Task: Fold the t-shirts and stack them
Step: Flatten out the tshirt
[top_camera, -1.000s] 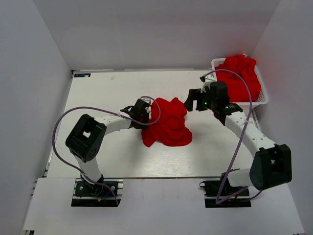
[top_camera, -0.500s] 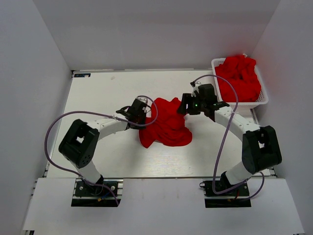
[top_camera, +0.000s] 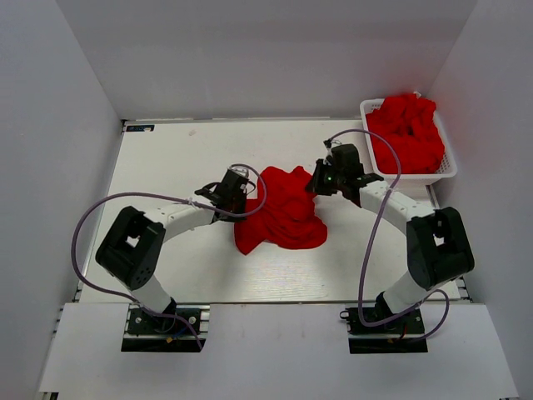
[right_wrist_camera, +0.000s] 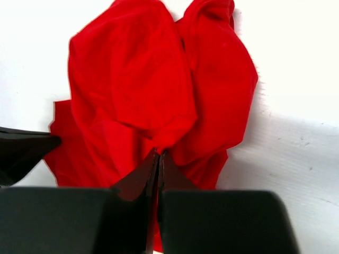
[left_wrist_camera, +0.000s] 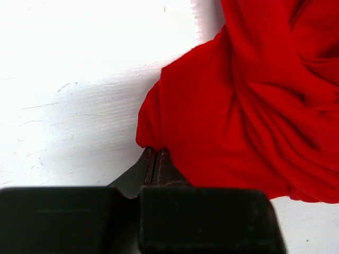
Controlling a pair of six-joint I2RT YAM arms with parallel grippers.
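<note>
Now left claw (left_wrist_camera: 154, 154) and right claw (right_wrist_camera: 159, 154) pinch the t-shirt (top_camera: 287, 217) between them.

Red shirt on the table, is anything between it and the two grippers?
Nothing visible. The left gripper is shut on the left edge of the t-shirt, and the right gripper is shut on its right side. The white basket of other shirts sits apart, far right.

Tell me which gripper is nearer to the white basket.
Right. The right gripper pinches the right edge of the crumpled t-shirt, just left of the basket. The left gripper pinches its left edge, the whole shirt farther away.
</note>
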